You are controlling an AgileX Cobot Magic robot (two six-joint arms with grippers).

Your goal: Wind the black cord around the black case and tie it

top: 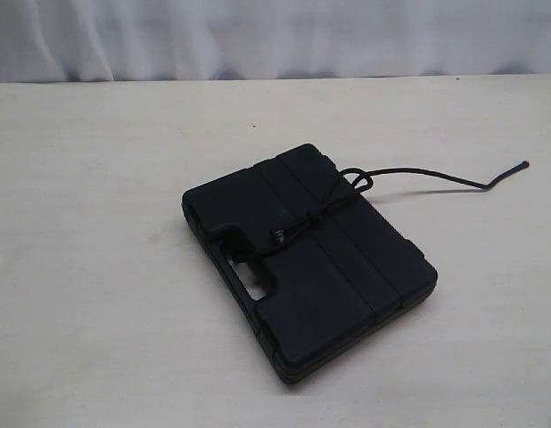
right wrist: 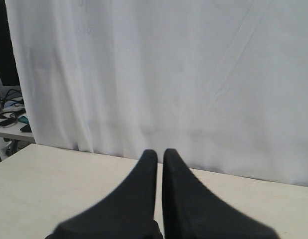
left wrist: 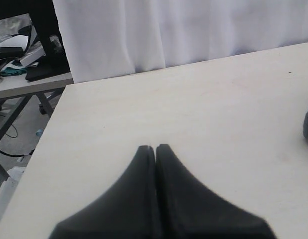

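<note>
Lying diagonally: black case (top: 347, 267), long axis far-left to near-right

Left gripper (left wrist: 155, 148): two matte black fingers (left wrist: 129, 204), broad at the base, curving inward to narrow rounded tips.
Right gripper (right wrist: 160, 152): matching smooth black pair, same tapered, horn-like outline.

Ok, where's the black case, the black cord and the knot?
black case (top: 347, 276), exterior view, middle of its flat lid.
black cord (top: 445, 177), exterior view, loose tail beside the case.
knot (top: 360, 182), exterior view, its middle, at the case's edge.
</note>
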